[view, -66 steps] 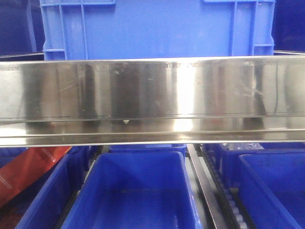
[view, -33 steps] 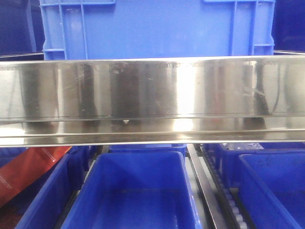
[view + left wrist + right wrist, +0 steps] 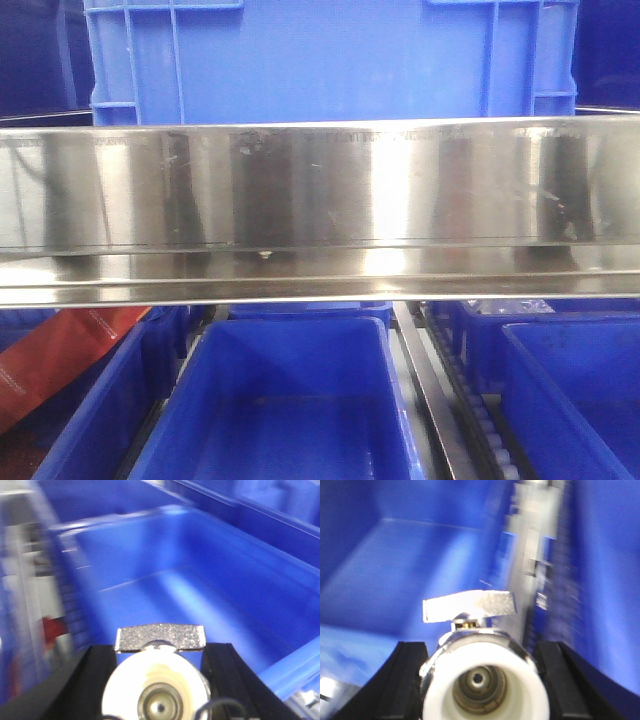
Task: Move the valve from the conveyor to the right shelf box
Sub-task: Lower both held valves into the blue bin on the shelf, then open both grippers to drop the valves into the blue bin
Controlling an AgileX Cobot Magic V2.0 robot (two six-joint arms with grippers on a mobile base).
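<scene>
Left claw (image 3: pixel 160 657) is clamped on a valve (image 3: pixel 157 692), white end facing my cam and silver handle (image 3: pixel 160 637) on top, hanging over an open blue box (image 3: pixel 210 585). Right claw (image 3: pixel 482 660) same deal, pinching a second valve (image 3: pixel 480 680) above a blue bin (image 3: pixel 395 570), and both feeds are kinda blurry. Further out on the front cam I get a shiny steel shelf beam (image 3: pixel 320 200) with a blue crate (image 3: pixel 330 60) on it and lower blue tubs (image 3: pixel 290 400) underneath.

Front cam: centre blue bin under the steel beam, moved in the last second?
No. The centre blue bin sits the same against the steel beam above and the roller track beside it; only reflections on the beam differ.
</scene>
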